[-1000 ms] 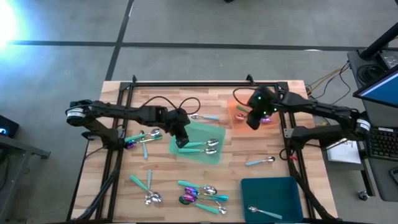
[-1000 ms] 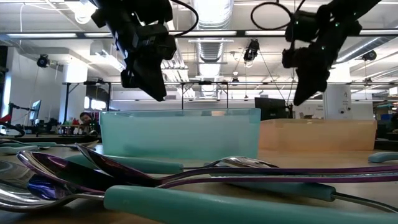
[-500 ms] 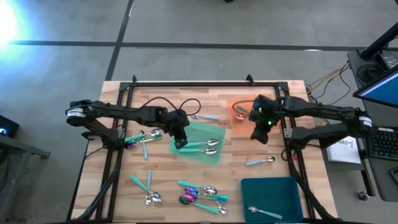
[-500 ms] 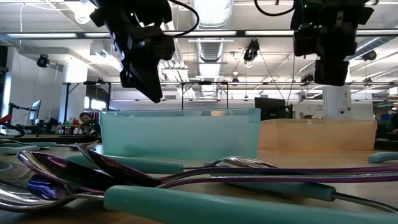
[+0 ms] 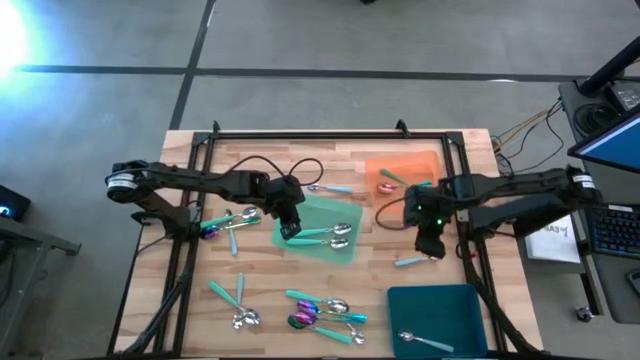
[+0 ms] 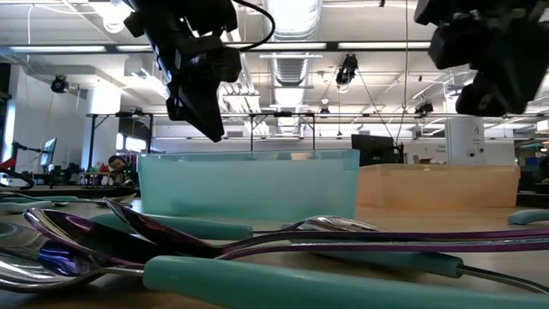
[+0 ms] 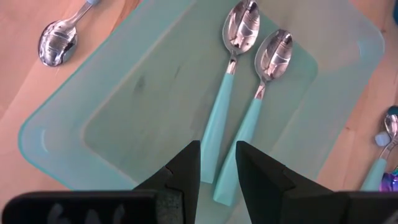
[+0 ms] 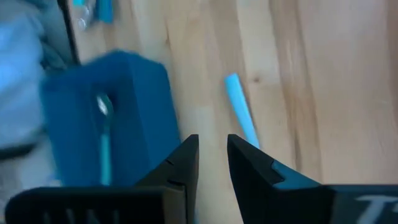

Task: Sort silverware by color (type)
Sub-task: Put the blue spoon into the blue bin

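Observation:
The silverware is made up of small spoons with teal handles. Two silver ones (image 7: pixel 249 74) lie side by side in the light green tray (image 5: pixel 320 228). My left gripper (image 7: pixel 217 168) hangs above their handle ends, open by a narrow gap and clear of the tray (image 6: pixel 249 184). My right gripper (image 8: pixel 212 162) is open by a narrow gap and holds nothing. It hovers over bare wood beside a lone spoon (image 5: pixel 418 260), whose teal handle (image 8: pixel 239 118) lies on the table. Two spoons lie in the orange tray (image 5: pixel 405 165), and another (image 5: pixel 420 341) in the dark teal tray (image 5: pixel 437 305).
Loose spoons lie on the wood: one (image 5: pixel 330 188) beyond the green tray, a cluster (image 5: pixel 232 220) at the left, a pair (image 5: pixel 240 300) and a pile (image 5: pixel 325 312) near the front edge. A black frame (image 5: pixel 300 133) runs along the table's far side.
My right gripper has swung from above the orange tray toward the table's near edge, turning as it went. It now hangs beside the lone spoon near the dark teal tray.

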Available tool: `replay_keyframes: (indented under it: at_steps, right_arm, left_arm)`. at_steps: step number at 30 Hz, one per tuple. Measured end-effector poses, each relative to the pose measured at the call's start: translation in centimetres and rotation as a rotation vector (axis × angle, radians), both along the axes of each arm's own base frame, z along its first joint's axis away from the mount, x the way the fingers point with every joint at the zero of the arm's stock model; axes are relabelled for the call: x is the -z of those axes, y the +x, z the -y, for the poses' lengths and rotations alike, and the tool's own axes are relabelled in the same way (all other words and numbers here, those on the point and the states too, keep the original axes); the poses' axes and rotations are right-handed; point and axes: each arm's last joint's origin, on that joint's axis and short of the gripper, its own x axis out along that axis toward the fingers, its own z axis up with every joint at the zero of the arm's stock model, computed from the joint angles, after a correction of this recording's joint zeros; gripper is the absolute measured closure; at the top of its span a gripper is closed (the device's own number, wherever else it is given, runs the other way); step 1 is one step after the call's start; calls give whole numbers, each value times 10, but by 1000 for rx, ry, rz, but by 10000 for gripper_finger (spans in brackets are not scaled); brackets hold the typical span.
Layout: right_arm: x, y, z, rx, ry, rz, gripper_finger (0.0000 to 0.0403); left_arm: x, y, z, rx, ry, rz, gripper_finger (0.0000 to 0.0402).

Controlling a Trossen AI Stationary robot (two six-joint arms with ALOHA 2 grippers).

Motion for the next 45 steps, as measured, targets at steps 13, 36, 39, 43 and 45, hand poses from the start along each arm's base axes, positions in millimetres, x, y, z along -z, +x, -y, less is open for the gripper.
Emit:
replay_keyframes:
  at_steps: [13,36,39,43,45]
  right_arm:
    - [35,-1,-16,-112,-244,-150,294]
    - [96,24,-55,-346,-366,-355,283]
    - [102,26,-55,-349,-371,-386,289]
    - [107,27,-55,-339,-383,-416,305]
    - [108,27,-55,-313,-400,-423,321]
  left_arm:
    - [1,-2,0,14,6,-18,315]
    - [4,-8,1,53,20,-87,315]
    - [4,-8,1,53,20,-90,315]
    - [4,-8,1,53,20,-90,315]
    - [4,-8,1,52,19,-90,315]
